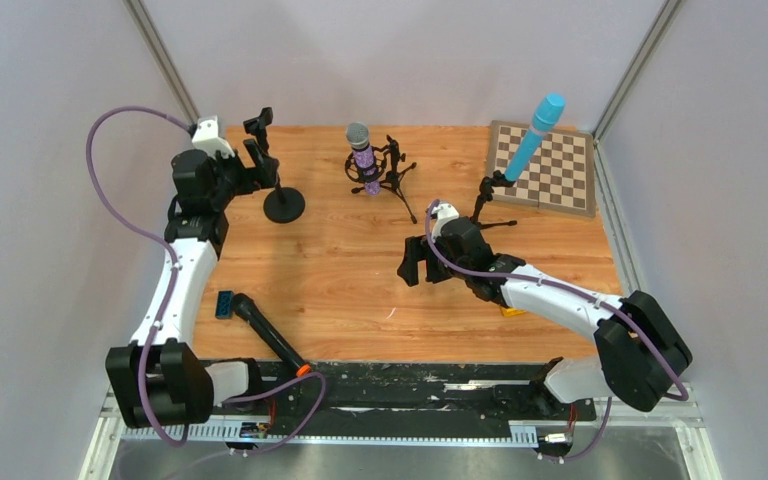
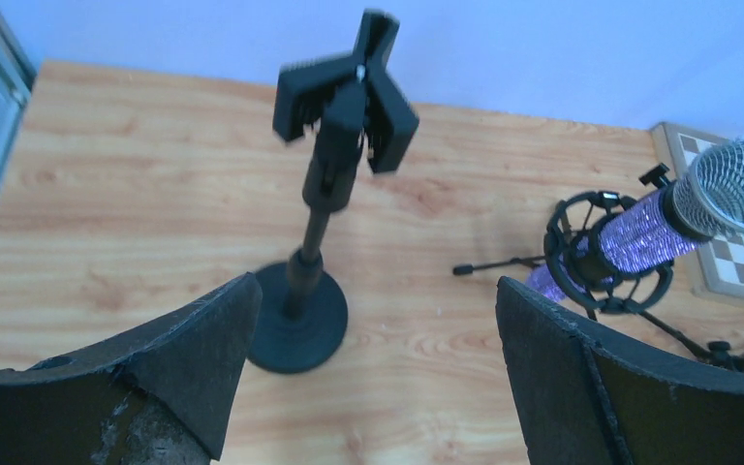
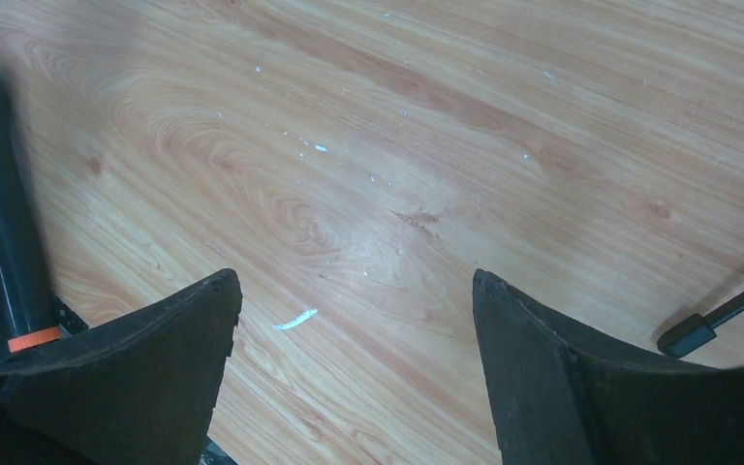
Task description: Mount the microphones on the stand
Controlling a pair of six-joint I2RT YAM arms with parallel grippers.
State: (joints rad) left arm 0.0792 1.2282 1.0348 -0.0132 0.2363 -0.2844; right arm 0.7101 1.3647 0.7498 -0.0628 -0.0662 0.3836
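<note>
On the counter (image 1: 360,300), the black microphone (image 1: 270,338) lies loose.
Left claw (image 2: 376,291) gapes empty before the round-base stand (image 2: 327,184); right claw (image 3: 356,281) gapes empty too.

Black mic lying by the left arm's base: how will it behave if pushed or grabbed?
Probably rolls if nudged sideways: the black microphone is a round stick lying flat on the wooden table. Looks rigid, so no droop. Its smooth barrel might slip; its orange ring sits at the table's near edge.
</note>
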